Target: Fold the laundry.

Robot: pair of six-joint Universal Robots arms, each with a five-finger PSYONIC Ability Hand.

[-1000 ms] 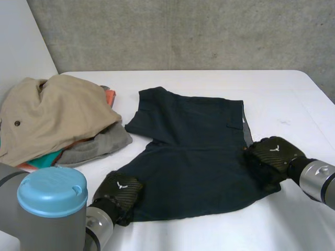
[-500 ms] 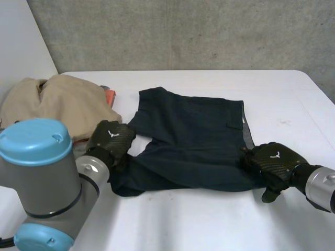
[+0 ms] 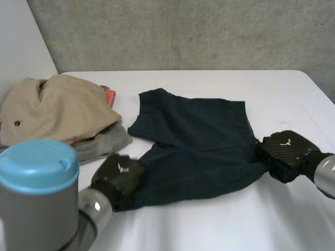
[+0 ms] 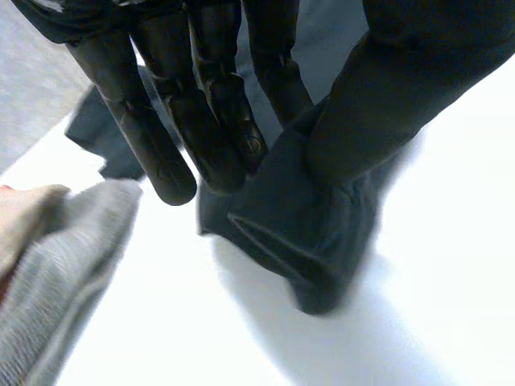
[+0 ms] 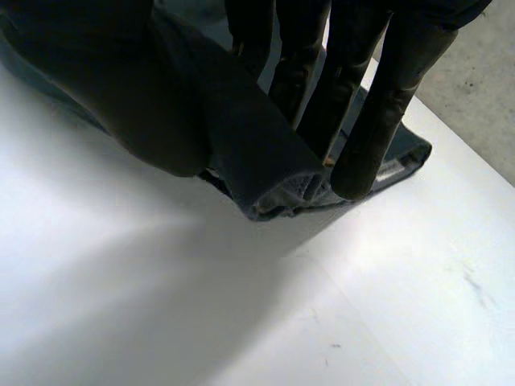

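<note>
I operate in a lab-type test cell. Indicators: a bare concrete wall (image 3: 183,31) behind the work area; a plain white table (image 3: 220,225) as the work surface; a white panel (image 3: 21,42) on my left side; my left arm (image 3: 39,204), with a grey joint and light-blue cap, reaching over the table. Shorts (image 3: 193,141) and a clothes pile (image 3: 57,104) lie directly on the table.

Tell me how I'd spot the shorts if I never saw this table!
Look at the white table: a heap of clothes sits at its left side, and the shorts lie in the middle. The left hand and right hand pinch their two near corners. They are the one dark navy thing, spread flat, while the heap is tan, grey and orange.
</note>
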